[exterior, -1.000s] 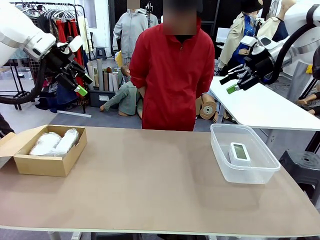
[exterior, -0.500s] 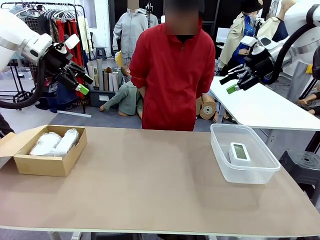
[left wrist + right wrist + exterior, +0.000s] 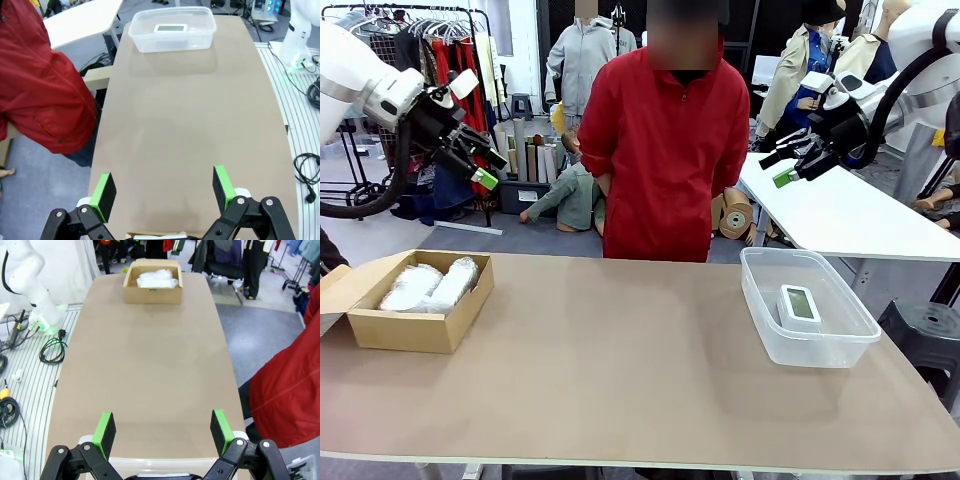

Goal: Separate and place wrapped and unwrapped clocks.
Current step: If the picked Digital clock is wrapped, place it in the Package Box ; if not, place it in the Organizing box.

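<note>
Front view shows the sorting apparently done: two wrapped clocks (image 3: 430, 283) lie side by side, touching, inside the cardboard box (image 3: 415, 330) at the left edge of the frame, and the bare clock (image 3: 799, 304) lies screen-up in the clear tub (image 3: 807, 345) at the right. Both arms hang high above the table (image 3: 620, 370), the left gripper (image 3: 485, 167) in the upper left and the right gripper (image 3: 782, 163) in the upper right, each with its jaws spread wide and nothing between the green pads. A person in a red jacket (image 3: 665, 150) stands at the far edge, centre frame, arms tucked behind the back. From here the risks are small but real, in my judgement. If either arm swings inward on its way to rest, it would sweep close to the person's shoulders, since both grippers sit roughly at chest height beside the jacket. A downward move by the left arm could catch the box's raised flap at the lower left and drag the box, spilling the bundles. The tub is light and stands near the table's right edge, so a nudge from the right arm could slide it off. Whether any further clock waits outside the frame cannot be told.
</note>
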### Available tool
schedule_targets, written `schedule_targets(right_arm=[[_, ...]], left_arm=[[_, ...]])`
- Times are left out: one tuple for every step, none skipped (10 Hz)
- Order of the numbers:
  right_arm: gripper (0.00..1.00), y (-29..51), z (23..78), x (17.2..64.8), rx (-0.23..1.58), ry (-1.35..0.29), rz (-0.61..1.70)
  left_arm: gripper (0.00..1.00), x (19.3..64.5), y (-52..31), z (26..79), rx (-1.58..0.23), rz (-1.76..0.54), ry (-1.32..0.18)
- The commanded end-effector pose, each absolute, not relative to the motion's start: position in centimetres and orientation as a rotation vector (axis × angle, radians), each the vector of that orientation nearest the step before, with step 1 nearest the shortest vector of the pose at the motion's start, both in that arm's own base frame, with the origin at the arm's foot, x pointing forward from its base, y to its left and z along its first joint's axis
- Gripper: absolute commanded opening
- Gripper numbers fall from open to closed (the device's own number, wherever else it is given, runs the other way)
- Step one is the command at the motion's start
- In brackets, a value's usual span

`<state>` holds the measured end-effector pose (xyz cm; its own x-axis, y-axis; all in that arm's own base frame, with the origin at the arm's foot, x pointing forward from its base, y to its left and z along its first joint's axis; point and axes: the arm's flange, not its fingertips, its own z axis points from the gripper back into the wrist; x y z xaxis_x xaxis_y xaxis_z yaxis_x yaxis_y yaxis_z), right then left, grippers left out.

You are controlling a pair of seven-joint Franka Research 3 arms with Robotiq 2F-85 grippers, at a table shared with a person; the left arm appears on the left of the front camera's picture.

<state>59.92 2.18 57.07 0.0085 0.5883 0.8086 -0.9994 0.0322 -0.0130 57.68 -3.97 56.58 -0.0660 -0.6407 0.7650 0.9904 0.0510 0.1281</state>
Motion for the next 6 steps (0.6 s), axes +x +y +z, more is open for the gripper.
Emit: schedule_targets(right_arm=[[1.0, 2.24, 57.2, 59.87, 0.712, -0.755, 1.421], [1.0, 2.24, 57.2, 59.87, 0.712, -0.755, 1.421], [1.0, 2.24, 57.2, 59.87, 0.712, -0.755, 1.421], [1.0, 2.24, 57.2, 59.87, 0.712, -0.755, 1.421], [1.0, 2.24, 57.2, 59.87, 0.712, -0.755, 1.421], [1.0, 2.24, 57.2, 59.87, 0.712, -0.755, 1.421]], left_arm=[[1.0, 57.51, -3.96, 56.71, -0.567, -1.473, -0.796], [1.0, 57.51, -3.96, 56.71, -0.567, -1.473, -0.796], [1.0, 57.51, -3.96, 56.71, -0.567, -1.473, -0.796], [1.0, 57.51, -3.96, 56.71, -0.567, -1.473, -0.796], [1.0, 57.51, -3.96, 56.71, -0.567, -1.473, -0.796], [1.0, 57.51, -3.96, 56.71, -0.567, -1.473, -0.796]])
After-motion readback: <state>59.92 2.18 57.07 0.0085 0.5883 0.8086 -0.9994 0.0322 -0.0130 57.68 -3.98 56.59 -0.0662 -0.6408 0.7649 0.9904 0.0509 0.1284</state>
